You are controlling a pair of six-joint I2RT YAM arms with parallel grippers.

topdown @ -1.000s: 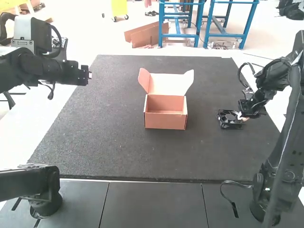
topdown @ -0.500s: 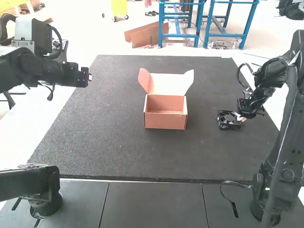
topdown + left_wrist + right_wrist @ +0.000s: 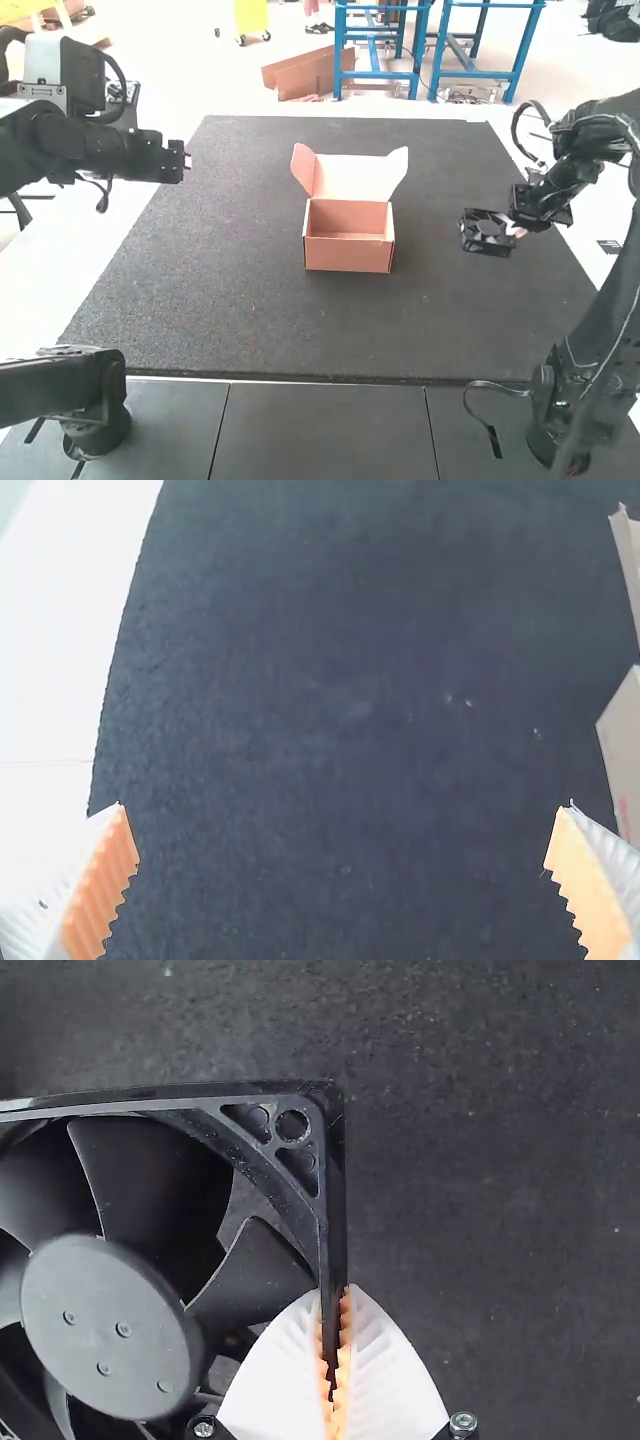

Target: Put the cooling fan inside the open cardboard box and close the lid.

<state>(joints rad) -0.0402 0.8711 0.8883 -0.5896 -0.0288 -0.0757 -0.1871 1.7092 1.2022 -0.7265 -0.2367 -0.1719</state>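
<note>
A black square cooling fan (image 3: pixel 487 231) hangs just above the mat at the right, tilted, with my right gripper (image 3: pixel 513 227) shut on its frame edge. The right wrist view shows the fan (image 3: pixel 150 1260) close up, its rim pinched between the white ribbed fingers (image 3: pixel 380 1380). The open cardboard box (image 3: pixel 348 234) stands at the mat's middle, lid flap (image 3: pixel 350 172) raised at the back. My left gripper (image 3: pixel 182 158) hovers open over the mat's far left, well apart from the box; its orange pads (image 3: pixel 95 885) stand wide with only mat between them.
The black mat (image 3: pixel 220 280) covers most of the table, with bare white table (image 3: pixel 60 260) to its left. A corner of the box (image 3: pixel 625 750) shows in the left wrist view. Free mat lies between the fan and the box.
My right gripper has lifted the fan off the mat and raised it slightly. The left arm has barely moved.
</note>
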